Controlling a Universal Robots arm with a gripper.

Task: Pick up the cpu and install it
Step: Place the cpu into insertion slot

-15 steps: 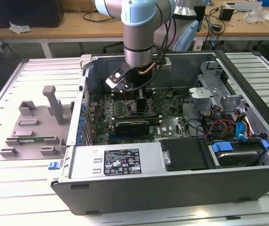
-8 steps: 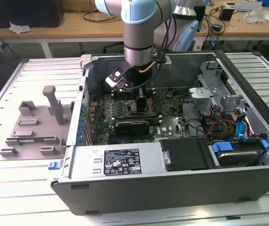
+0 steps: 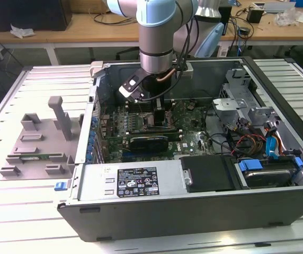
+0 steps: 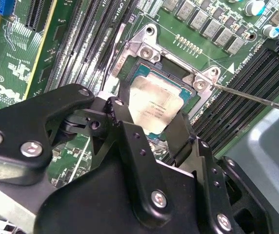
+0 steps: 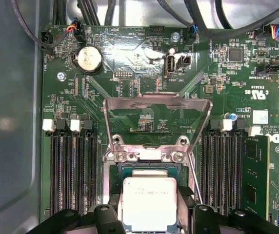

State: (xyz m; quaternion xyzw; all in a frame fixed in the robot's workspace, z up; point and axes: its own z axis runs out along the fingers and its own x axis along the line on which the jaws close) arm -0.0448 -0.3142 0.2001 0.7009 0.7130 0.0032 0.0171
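The cpu (image 4: 155, 105), a small square chip with a dull silvery top, sits level in or just over the open socket (image 5: 149, 168) on the green motherboard (image 5: 129, 58). My gripper (image 4: 151, 116) is shut on the cpu, one black finger (image 4: 117, 109) against each of two opposite edges. In the first wrist view the cpu (image 5: 149, 201) lies between the same fingers (image 5: 105, 214), below the raised metal load plate (image 5: 156, 105). In the exterior view the gripper (image 3: 159, 108) reaches down into the open computer case (image 3: 194, 211).
Memory slots (image 5: 73, 170) flank the socket on both sides. The thin socket lever (image 4: 256, 97) sticks out beside it. A black expansion card (image 3: 149, 142) lies near the socket. Cables (image 3: 247, 140) and drive cages fill the exterior view's right. A grey fixture tray (image 3: 37, 143) stands outside the case.
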